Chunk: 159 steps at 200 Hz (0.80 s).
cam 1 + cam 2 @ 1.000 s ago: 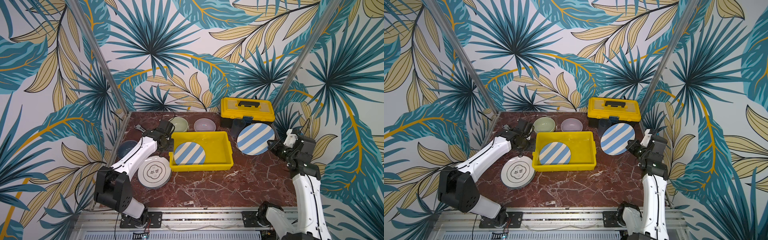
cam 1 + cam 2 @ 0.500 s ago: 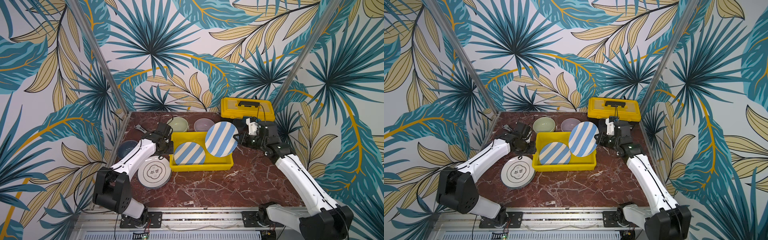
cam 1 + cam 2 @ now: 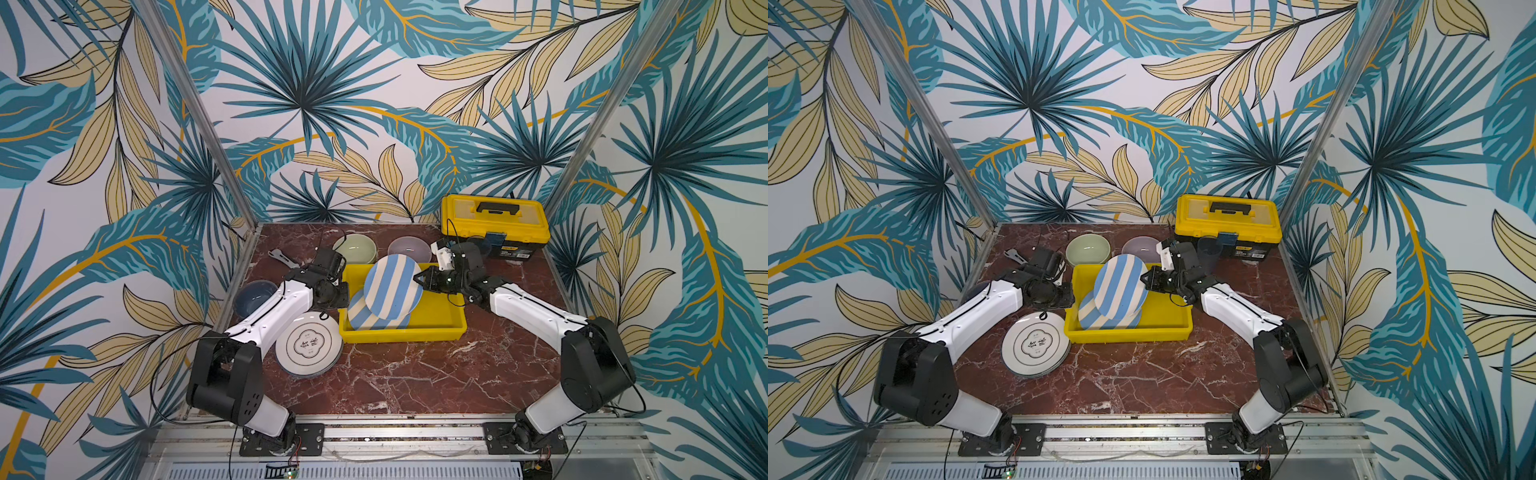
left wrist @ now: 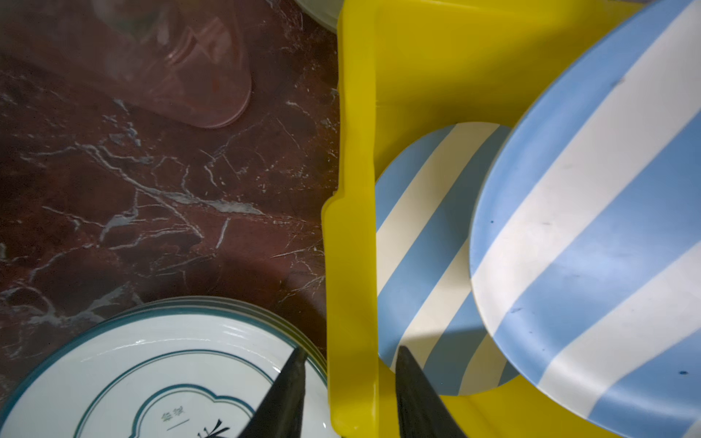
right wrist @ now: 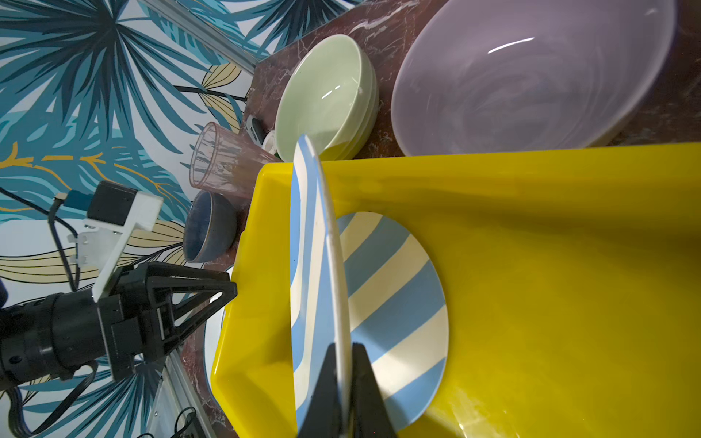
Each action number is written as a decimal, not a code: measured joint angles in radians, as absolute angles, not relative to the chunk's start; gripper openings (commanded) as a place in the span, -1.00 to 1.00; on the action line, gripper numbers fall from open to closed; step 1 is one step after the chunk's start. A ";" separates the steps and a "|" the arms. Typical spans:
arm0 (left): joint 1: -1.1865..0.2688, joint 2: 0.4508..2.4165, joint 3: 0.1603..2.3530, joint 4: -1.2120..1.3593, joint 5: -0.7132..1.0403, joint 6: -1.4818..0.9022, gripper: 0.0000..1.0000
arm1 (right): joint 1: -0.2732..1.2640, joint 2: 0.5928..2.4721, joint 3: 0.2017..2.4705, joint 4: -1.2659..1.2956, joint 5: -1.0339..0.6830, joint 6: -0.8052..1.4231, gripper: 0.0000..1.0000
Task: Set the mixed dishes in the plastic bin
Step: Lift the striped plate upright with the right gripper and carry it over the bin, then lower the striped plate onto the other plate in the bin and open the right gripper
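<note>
Counter (image 3: 415, 374) and plastic bin (image 3: 415, 332) sit as they did a second ago; what moved is the load. The right arm has swung its raised striped plate (image 3: 392, 286) in from well outside the bin. It now hangs tilted, out ahead of the right pincer (image 3: 419, 279), over the flat striped plate (image 3: 362, 318) on the bin floor. The right pincer is clamped on the raised plate's rim, one finger on each face, as the right wrist view shows edge-on. Whether the two plates touch I cannot tell.

I take this for the last stretch of a placing step: lower, level out and let go, so the stripes stack. Released at this tilt, the plate could slide or clatter.

Everything else is outside the bin, so most of the task remains. The white plates (image 3: 308, 343) are stacked just beside the left pincer (image 3: 340, 291), on its side away from the bin. The lilac bowl (image 3: 409, 249) and pale green bowl (image 3: 355, 248) stand beyond the right pincer, past the bin's far wall. The blue-grey bowl (image 3: 255, 293) is behind the left pincer, beside its arm. A translucent tumbler (image 5: 223, 163) stands near the same pincer.

The left pincer's jaws have drawn closer over that second, yet they stand apart. In the left wrist view they straddle the bin's side rim with a gap on either side, gripping nothing. I judge it is about to steady the bin.
</note>
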<state>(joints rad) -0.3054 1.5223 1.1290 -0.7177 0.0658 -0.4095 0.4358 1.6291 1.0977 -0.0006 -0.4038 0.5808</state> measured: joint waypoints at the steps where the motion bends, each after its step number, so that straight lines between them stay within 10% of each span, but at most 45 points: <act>1: -0.305 1.523 1.129 -0.717 0.067 -0.410 -0.22 | 0.437 1.631 1.098 0.002 -0.405 0.581 -1.00; 159: -0.301 1.528 1.106 -0.669 0.134 -0.420 -0.30 | 0.504 1.718 0.992 0.173 -0.469 0.644 -1.00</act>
